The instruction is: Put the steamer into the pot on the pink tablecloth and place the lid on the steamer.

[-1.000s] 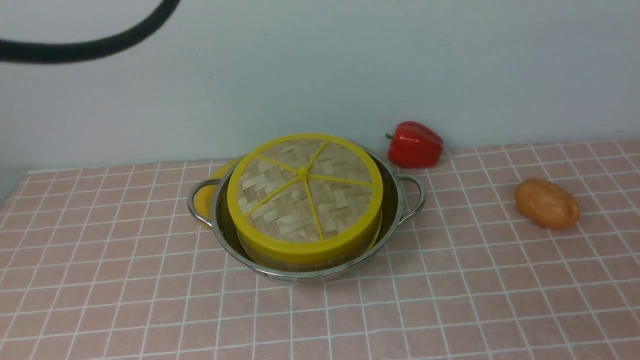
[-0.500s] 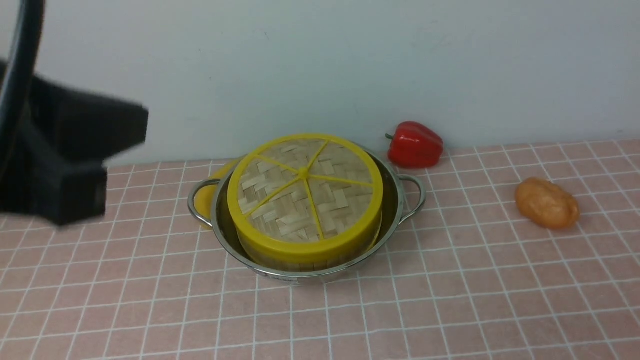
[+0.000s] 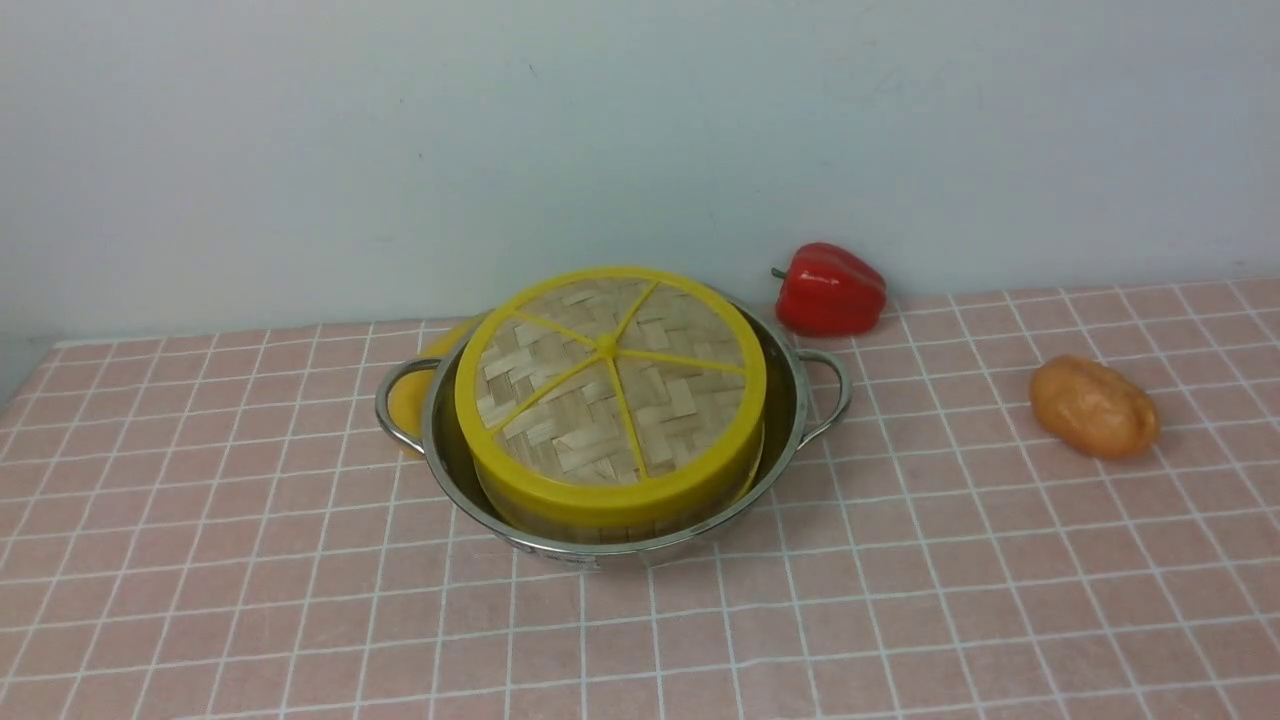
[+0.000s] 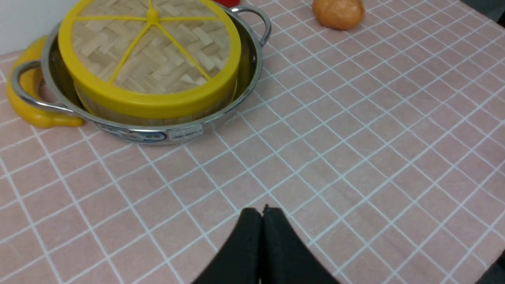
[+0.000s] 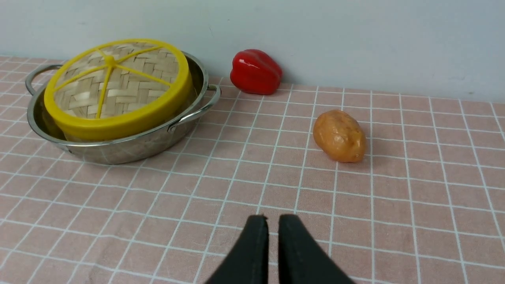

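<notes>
Withdrawn from front view since earlier: left arm. Left hand (image 4: 262, 210) closed, empty; right hand (image 5: 273, 219) slightly parted, apparently empty. Lid (image 3: 610, 385) seated on steamer (image 3: 620, 520) in pot (image 3: 800, 400).

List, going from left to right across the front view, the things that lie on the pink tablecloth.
yellow object behind the pot's left handle → pot with the steamer and lid in it → red bell pepper → orange-brown potato.

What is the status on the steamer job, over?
Left pincer shut, empty; right pincer slightly parted, empty. Lid on steamer in pot. Nothing obstructing.
</notes>
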Motion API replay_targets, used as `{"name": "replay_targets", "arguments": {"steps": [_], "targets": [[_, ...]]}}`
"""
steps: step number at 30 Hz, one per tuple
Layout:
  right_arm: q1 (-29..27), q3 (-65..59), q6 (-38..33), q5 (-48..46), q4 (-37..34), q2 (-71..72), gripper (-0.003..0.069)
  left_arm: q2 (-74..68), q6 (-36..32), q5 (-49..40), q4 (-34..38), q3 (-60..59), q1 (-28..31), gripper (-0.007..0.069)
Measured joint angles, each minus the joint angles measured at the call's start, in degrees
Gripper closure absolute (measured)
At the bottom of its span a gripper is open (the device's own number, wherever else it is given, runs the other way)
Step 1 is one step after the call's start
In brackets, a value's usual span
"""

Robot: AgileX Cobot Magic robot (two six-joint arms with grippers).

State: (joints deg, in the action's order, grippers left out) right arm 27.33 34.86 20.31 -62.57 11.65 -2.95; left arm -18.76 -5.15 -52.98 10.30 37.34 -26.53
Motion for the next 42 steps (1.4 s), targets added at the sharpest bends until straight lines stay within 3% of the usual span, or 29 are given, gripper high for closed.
{"name": "replay_targets", "arguments": {"steps": [8, 10, 13, 15, 21, 27, 42], "targets": [[0.0, 0.0, 0.0, 0.0, 0.0, 0.0, 0.0572, 0.8, 0.0, 1.6, -7.5, -0.3, 0.0, 0.0623], [0.0, 0.0, 0.0, 0.0, 0.0, 0.0, 0.0564, 1.7, 0.0, 6.4, -11.5, -2.2, 1.5, 0.0623], [0.0, 0.0, 0.0, 0.0, 0.0, 0.0, 0.0556, 3.4, 0.1, 15.2, -15.2, -6.5, 6.5, 0.0623], [0.0, 0.0, 0.0, 0.0, -0.7, 0.0, 0.0545, 6.3, 0.4, 24.8, -17.5, -13.9, 15.3, 0.0614], [0.0, 0.0, 0.0, 0.0, -3.4, 0.0, 0.0524, 13.1, 1.6, 34.6, -17.8, -29.7, 27.9, 0.0609], [0.0, 0.0, 0.0, -0.1, -5.3, 0.0, 0.0499, 18.1, 2.1, 35.6, -20.1, -36.8, 29.6, 0.0602], [0.0, 0.0, 0.2, -0.1, -8.7, 0.0, 0.0450, 18.4, 2.1, 36.2, -21.4, -37.8, 29.6, 0.0571]]}}
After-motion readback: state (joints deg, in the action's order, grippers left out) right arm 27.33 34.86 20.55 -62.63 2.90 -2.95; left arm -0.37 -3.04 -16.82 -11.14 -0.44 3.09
